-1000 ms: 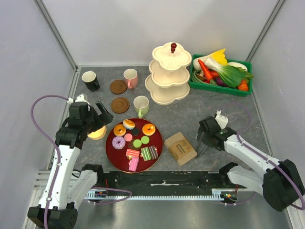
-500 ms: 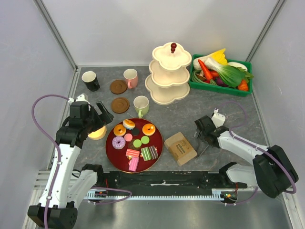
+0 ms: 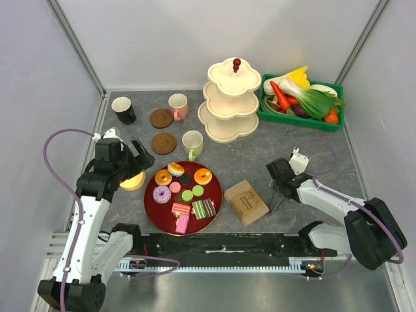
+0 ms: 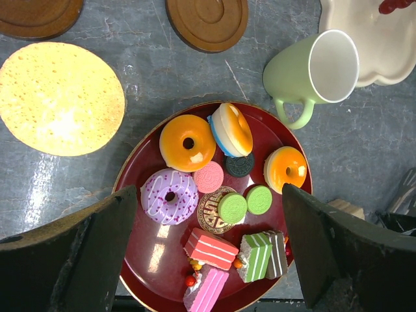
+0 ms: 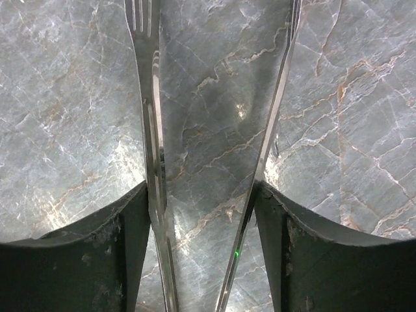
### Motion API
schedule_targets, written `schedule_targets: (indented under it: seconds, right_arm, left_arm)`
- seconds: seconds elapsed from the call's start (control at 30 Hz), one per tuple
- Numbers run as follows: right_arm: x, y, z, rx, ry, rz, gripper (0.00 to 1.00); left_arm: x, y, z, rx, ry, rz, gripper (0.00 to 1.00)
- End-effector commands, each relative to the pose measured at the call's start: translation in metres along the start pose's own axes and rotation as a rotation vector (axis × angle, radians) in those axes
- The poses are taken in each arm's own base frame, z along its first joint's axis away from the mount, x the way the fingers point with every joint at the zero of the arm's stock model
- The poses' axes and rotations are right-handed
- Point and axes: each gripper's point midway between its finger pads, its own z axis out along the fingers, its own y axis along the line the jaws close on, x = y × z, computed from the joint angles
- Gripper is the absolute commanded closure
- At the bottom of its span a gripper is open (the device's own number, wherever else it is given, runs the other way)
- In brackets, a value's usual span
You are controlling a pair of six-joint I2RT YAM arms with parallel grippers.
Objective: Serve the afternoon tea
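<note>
A dark red plate (image 3: 153, 209) holds toy pastries: an orange donut (image 4: 187, 142), a purple donut (image 4: 169, 195), a second orange donut (image 4: 286, 169), a macaron (image 4: 229, 129), small round cookies and striped cake slices (image 4: 211, 249). A pale-green mug (image 3: 192, 143) stands behind the plate, with the pink mug (image 3: 177, 105), black mug (image 3: 123, 109) and two brown coasters (image 3: 162, 117) further back. My left gripper (image 4: 211, 260) is open and empty, above the plate's left side. My right gripper (image 5: 201, 195) is closing around metal tongs (image 5: 151, 130), low over the table right of the plate.
A cream three-tier stand (image 3: 231, 104) stands at the back centre. A green crate (image 3: 328, 122) of toy vegetables is at the back right. A tan block (image 3: 246, 201) lies between the plate and my right gripper. A yellow round disc (image 4: 60, 97) lies left of the plate.
My right gripper has shifted slightly left and turned a little. The left arm and the pastries have not moved.
</note>
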Motion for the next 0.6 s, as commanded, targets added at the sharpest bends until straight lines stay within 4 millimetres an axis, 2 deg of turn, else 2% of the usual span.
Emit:
schedule_targets:
  seconds: [0.0, 0.07, 0.2, 0.37, 0.47, 0.57]
  right_arm:
    - [0.01, -0.013, -0.008, 0.03, 0.045, -0.011, 0.33]
    - [-0.003, -0.008, -0.018, 0.002, 0.022, -0.009, 0.36]
    - [-0.037, 0.004, -0.048, -0.073, -0.035, -0.003, 0.36]
    - [-0.074, 0.022, -0.094, -0.217, -0.077, -0.024, 0.36]
    - [-0.095, 0.04, -0.129, -0.35, -0.104, -0.036, 0.36]
    - [-0.098, 0.061, -0.156, -0.498, -0.06, -0.094, 0.36]
  left_arm:
    - [-0.008, -0.004, -0.005, 0.022, -0.03, 0.024, 0.02]
    - [-0.009, -0.004, -0.005, 0.022, -0.032, 0.024, 0.02]
    - [-0.009, -0.004, -0.005, 0.02, -0.035, 0.023, 0.02]
    - [-0.01, -0.004, -0.006, 0.023, -0.039, 0.026, 0.02]
    - [-0.011, -0.005, -0.007, 0.025, -0.043, 0.026, 0.02]
    - [-0.011, -0.006, -0.007, 0.027, -0.044, 0.025, 0.02]
